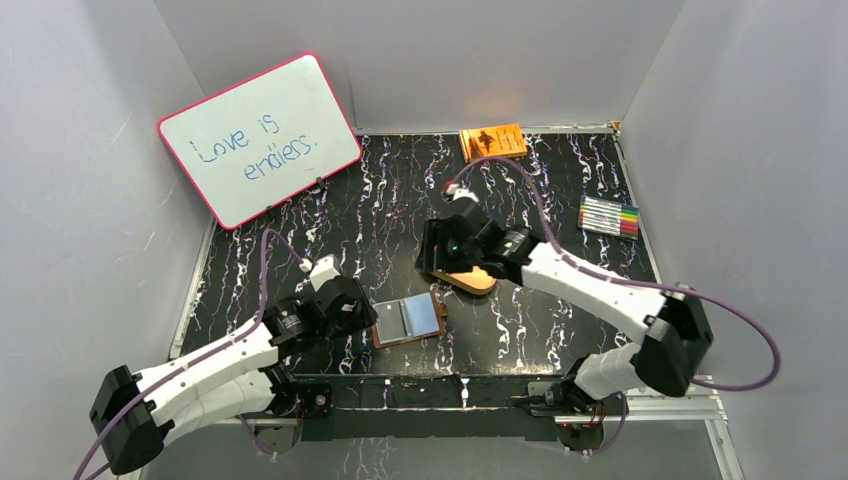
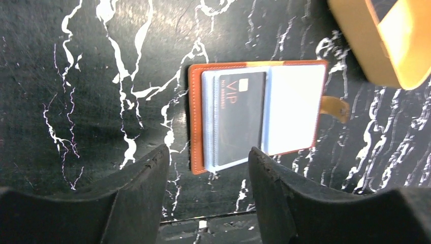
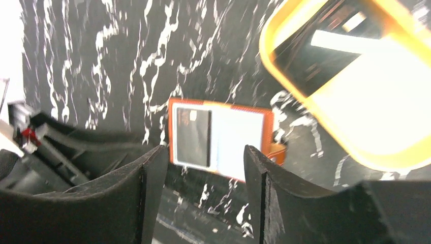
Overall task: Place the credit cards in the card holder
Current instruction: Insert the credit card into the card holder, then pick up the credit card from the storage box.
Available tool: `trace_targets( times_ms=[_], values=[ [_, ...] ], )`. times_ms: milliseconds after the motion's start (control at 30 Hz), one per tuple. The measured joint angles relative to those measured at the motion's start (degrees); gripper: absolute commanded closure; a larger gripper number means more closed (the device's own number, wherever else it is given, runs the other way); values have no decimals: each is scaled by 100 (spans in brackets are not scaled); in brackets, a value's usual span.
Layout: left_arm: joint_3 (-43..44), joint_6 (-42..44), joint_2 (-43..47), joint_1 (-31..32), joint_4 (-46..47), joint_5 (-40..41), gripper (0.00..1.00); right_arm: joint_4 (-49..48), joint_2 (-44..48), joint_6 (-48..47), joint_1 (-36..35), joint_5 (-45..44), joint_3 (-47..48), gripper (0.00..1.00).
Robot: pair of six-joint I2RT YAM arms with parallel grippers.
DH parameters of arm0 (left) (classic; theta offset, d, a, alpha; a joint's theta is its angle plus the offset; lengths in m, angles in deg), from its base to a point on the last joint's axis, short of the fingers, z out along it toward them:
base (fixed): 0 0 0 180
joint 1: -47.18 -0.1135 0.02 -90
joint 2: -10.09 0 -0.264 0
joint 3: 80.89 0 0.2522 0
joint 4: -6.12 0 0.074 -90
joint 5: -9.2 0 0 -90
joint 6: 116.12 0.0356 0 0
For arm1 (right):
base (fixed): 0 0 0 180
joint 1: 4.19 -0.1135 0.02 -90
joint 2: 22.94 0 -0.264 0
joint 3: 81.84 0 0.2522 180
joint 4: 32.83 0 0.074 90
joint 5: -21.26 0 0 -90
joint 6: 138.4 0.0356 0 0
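The card holder (image 1: 408, 320) lies open and flat on the black marbled table, with clear sleeves inside and a snap strap on its right. A dark credit card (image 2: 239, 119) marked VIP sits in the left sleeve. It also shows as a dark credit card (image 3: 193, 136) in the card holder (image 3: 223, 138) in the right wrist view. My left gripper (image 2: 208, 157) hangs open just before the holder's near edge (image 2: 256, 114), nothing between its fingers. My right gripper (image 3: 206, 155) is open and empty too. In the top view that right gripper (image 1: 436, 264) hovers over the tray, and my left gripper (image 1: 368, 320) is beside the holder's left edge.
A tan oval tray (image 1: 480, 283) lies right of the holder, mostly under my right gripper; a dark card shows in the tray. A whiteboard (image 1: 260, 135) leans at the back left. An orange book (image 1: 493, 140) and a marker set (image 1: 610, 215) lie at the back right.
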Motion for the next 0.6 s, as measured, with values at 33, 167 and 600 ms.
trace_targets(
  times_ms=[33,167,600],
  values=[
    [103,50,44,0,-81,37,38,17,149,-79,81,-140,-7,33],
    [409,354,153,0,-308,170,25,-133,765,-424,734,-402,-236,32],
    [367,1005,975,0,-345,350,14,-1283,415,-752,2507,1082,-1032,31]
  ],
)
